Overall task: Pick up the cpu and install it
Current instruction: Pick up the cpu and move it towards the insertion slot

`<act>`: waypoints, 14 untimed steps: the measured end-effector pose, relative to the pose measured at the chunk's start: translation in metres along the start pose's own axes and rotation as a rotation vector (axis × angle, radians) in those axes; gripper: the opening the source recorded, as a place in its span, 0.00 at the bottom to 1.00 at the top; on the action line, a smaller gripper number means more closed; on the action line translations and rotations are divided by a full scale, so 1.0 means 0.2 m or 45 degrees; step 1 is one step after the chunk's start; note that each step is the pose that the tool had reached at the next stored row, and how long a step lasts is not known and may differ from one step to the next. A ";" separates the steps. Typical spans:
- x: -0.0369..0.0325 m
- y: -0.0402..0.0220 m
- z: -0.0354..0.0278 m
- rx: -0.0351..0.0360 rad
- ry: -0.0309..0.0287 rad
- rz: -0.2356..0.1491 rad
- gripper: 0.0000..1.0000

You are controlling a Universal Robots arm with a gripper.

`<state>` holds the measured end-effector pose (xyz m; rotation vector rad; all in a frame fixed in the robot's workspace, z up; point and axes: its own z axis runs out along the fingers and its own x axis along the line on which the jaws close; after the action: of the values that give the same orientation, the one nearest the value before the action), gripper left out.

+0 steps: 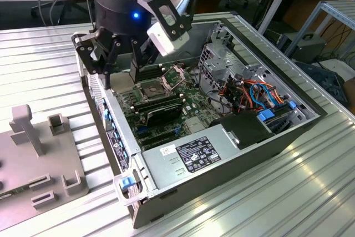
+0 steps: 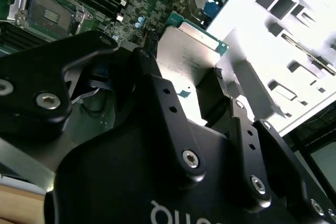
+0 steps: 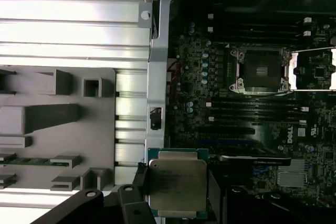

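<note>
The cpu [image 3: 177, 184] is a small square chip with a silvery-tan face on a green edge, and my gripper is shut on it. In the second wrist view the cpu [image 2: 190, 51] sits between the black fingers [image 2: 152, 93]. In the exterior view my gripper [image 1: 131, 69] hangs over the open computer case, just inside its wall on the exterior view's left. The motherboard socket [image 1: 153, 87] lies just beyond it, with its metal frame [image 1: 175, 72] swung up. In the first wrist view the dark socket [image 3: 261, 70] lies apart from the held chip.
The case wall [image 1: 113, 131] rises beside the gripper. Memory sticks [image 1: 161, 105] lie next to the socket. The power supply [image 1: 194, 154] and coloured cables [image 1: 252, 92] fill the case's other end. A grey fixture [image 1: 39, 154] stands on the ribbed table [image 1: 288, 192].
</note>
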<state>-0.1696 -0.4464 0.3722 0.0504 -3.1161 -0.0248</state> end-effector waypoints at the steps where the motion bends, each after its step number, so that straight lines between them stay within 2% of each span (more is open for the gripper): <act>1: -0.015 0.000 0.000 -0.0001 0.0000 0.000 0.55; 8: -0.101 -0.003 0.001 0.0001 0.0001 0.000 0.55; 12: -0.137 -0.004 0.001 -0.0001 0.0000 0.000 0.55; 14: -0.144 -0.005 0.001 0.0000 0.0000 0.000 0.55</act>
<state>-0.1407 -0.4464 0.3712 0.0504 -3.1161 -0.0248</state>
